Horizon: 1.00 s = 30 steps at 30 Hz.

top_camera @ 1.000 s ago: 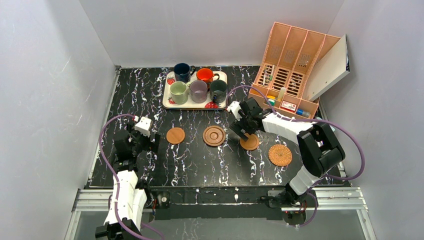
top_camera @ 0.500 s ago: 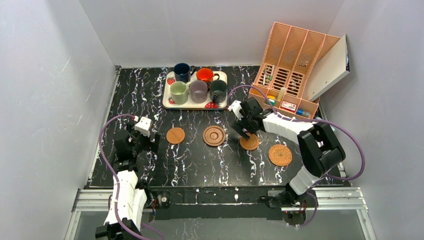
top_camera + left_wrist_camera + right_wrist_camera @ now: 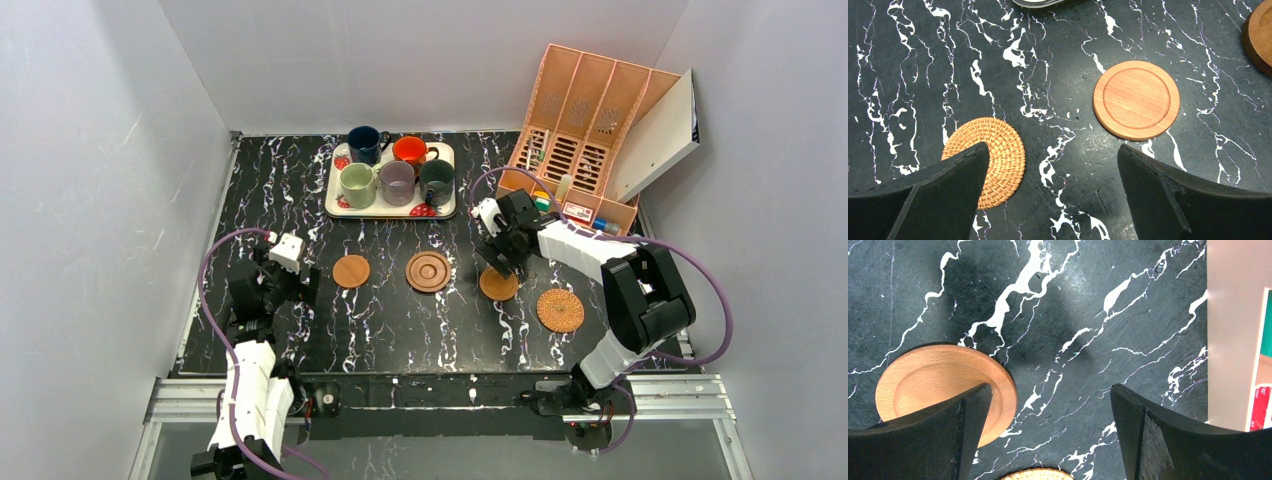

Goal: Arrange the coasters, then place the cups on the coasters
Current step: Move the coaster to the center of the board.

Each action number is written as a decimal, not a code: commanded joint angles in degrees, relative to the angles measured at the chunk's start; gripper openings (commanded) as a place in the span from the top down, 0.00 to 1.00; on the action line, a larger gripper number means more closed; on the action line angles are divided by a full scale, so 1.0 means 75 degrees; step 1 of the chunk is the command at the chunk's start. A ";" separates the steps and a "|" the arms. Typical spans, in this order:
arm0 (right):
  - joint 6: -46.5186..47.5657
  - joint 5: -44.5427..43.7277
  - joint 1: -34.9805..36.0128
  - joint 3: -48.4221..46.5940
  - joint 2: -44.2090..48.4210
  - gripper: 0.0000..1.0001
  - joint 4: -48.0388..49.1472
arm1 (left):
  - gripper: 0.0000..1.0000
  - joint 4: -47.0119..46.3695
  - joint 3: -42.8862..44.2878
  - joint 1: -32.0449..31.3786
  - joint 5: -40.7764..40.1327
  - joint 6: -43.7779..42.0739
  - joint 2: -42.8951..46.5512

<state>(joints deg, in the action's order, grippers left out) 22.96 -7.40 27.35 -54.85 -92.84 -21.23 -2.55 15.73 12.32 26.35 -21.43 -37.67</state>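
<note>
Five coasters lie in a row across the black marble table: a wicker one, a smooth terracotta one, a dark ringed one, a second terracotta one and a second wicker one. My left gripper hovers open, and its wrist view shows a wicker coaster under the left finger and the terracotta coaster ahead. My right gripper is open partly over the second terracotta coaster, holding nothing. Several cups stand on the tray: navy, orange-red, pale green, mauve, dark grey-green.
A pink desk organizer with small items stands at the back right, close behind the right arm; its pale wall fills the right of the right wrist view. Grey walls enclose the table on three sides.
The right gripper has drifted a little to the right, still partly over the terracotta coaster. The left arm and all coasters and cups have stayed put.
</note>
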 commanded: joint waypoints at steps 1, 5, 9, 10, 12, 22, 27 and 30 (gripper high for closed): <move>0.0173 -0.0082 -0.0026 0.0227 -0.0239 0.01 -0.0935 | 0.02 0.0014 -0.0011 0.0048 0.0015 -0.0037 0.0039; 0.0196 -0.0273 -0.0030 0.0388 -0.0056 0.01 -0.0943 | 0.02 -0.0006 -0.0023 0.0054 0.0027 -0.0037 0.0044; 0.0208 -0.0400 -0.0027 0.0463 -0.0001 0.01 -0.0934 | 0.02 -0.0012 -0.0001 0.0056 0.0026 -0.0026 -0.0029; 0.0208 -0.0445 -0.0036 0.0469 -0.0003 0.01 -0.0944 | 0.02 -0.0012 0.0001 0.0051 0.0032 -0.0025 -0.0047; 0.0208 -0.0552 -0.0036 0.0496 -0.0008 0.01 -0.0953 | 0.02 -0.0012 0.0001 0.0051 0.0023 -0.0025 -0.0043; 0.0157 -0.1012 -0.0029 0.0606 0.0080 0.01 -0.0706 | 0.02 -0.0024 0.0010 0.0051 0.0008 -0.0014 -0.0055; 0.0115 -0.1295 -0.0036 0.0617 -0.0037 0.01 -0.0524 | 0.02 -0.0038 0.0000 0.0054 0.0010 -0.0023 -0.0052; 0.0103 -0.1400 -0.0030 0.0630 -0.0060 0.01 -0.0449 | 0.02 -0.0035 0.0001 0.0057 0.0013 -0.0024 -0.0061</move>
<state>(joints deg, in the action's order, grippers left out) 22.81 -12.32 27.62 -53.06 -91.05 -22.33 -2.59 15.73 12.32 26.22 -21.43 -38.04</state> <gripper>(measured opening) 0.985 0.981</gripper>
